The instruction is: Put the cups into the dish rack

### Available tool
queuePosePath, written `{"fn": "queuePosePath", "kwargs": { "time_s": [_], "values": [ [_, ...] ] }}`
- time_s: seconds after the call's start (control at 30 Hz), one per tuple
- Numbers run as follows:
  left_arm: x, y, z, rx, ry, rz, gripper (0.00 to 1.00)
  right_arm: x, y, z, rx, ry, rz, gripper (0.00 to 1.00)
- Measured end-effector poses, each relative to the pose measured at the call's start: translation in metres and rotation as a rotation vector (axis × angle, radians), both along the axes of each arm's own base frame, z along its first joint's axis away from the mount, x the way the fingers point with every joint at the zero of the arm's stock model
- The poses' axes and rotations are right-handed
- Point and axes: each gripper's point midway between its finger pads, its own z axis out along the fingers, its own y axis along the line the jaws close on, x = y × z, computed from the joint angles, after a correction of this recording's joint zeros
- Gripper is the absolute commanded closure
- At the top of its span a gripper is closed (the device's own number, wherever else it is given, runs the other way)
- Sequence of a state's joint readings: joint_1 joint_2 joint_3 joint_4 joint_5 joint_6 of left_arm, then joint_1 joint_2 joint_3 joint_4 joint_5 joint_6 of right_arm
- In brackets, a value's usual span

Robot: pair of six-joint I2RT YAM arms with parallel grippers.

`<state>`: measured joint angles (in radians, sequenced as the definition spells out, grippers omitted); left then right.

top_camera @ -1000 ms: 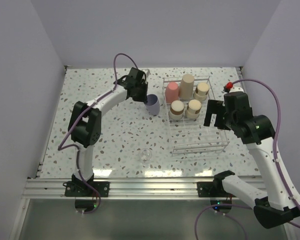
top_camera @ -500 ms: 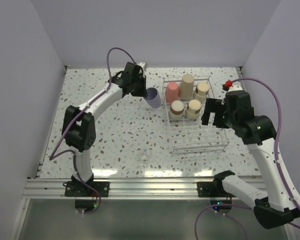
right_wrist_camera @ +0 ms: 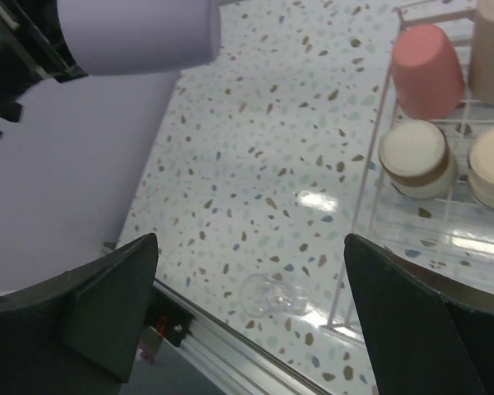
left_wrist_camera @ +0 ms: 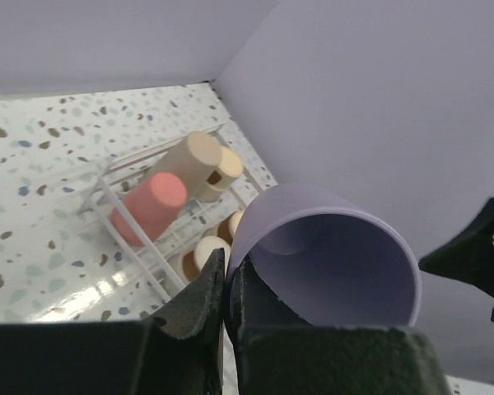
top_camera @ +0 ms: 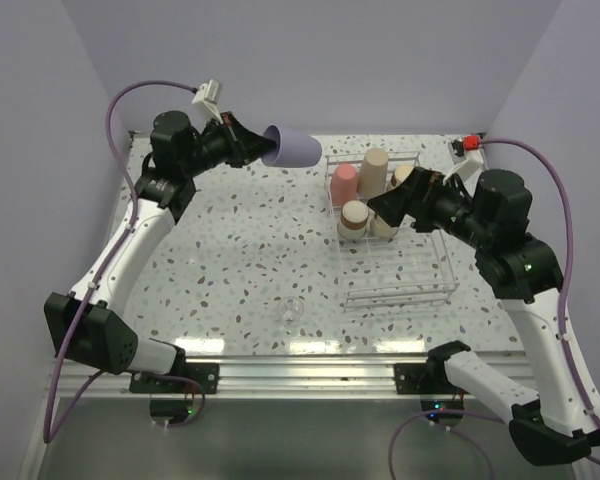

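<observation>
Holding the lavender cup [top_camera: 298,148] in the air with the left gripper [top_camera: 258,152], up and to the left of the dish rack [top_camera: 395,298], just off its far-left corner and well above the surface [top_camera: 230,260]. Pinching the cup's rim wall between narrow jaws, with one finger inside the mouth and one outside, as seen from the left wrist. Carrying the cup on its side: long axis roughly level, closed base pointing toward the rack, open mouth facing back toward the jaws.

Showing five cups already standing in the rack's far half, apparently mouth-down: the pink cup [top_camera: 344,182], the taller tan cup [top_camera: 374,172] and three short beige cups [top_camera: 354,218]. Leaving the rack's near rows bare.

Hovering the right gripper [top_camera: 388,205] above the rack's right side, jaws spread wide and holding nothing, pointing leftward toward the lavender cup.

Judging the coming move: probably handing the cup over to the right gripper, then tipping it mouth-down into a free slot — work falling to the right arm, its open gripper sitting closer to the rack. Possibly risking a knock against the pink cup, standing at the rack's left edge nearest the way in.
</observation>
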<state>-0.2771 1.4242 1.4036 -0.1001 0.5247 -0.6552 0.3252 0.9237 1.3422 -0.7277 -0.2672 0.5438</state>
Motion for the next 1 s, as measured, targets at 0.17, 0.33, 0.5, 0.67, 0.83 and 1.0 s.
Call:
{"fn": "queuePosePath", "kwargs": {
  "time_s": [0.17, 0.33, 0.5, 0.67, 0.83, 1.0],
  "values": [
    [-0.039, -0.018, 0.009, -0.142, -0.032, -0.171, 1.0, 0.002, 0.026, 0.034, 0.155, -0.059, 0.101, 0.02],
    [-0.064, -0.023, 0.019, -0.226, -0.052, -0.263, 1.0, 0.006, 0.049, 0.059, 0.298, -0.07, 0.198, 0.02],
    [-0.09, -0.022, 0.052, -0.288, -0.145, -0.33, 1.0, 0.008, 0.061, 0.07, 0.38, -0.063, 0.252, 0.02],
    [-0.11, -0.02, 0.078, -0.328, -0.225, -0.379, 1.0, 0.011, 0.068, 0.077, 0.447, -0.063, 0.284, 0.02],
    [-0.114, -0.02, 0.077, -0.34, -0.22, -0.398, 1.0, 0.017, 0.078, 0.08, 0.493, -0.049, 0.312, 0.02],
    [-0.115, -0.02, 0.075, -0.354, -0.208, -0.403, 1.0, 0.018, 0.099, 0.078, 0.513, -0.026, 0.365, 0.02]
  ]
}}
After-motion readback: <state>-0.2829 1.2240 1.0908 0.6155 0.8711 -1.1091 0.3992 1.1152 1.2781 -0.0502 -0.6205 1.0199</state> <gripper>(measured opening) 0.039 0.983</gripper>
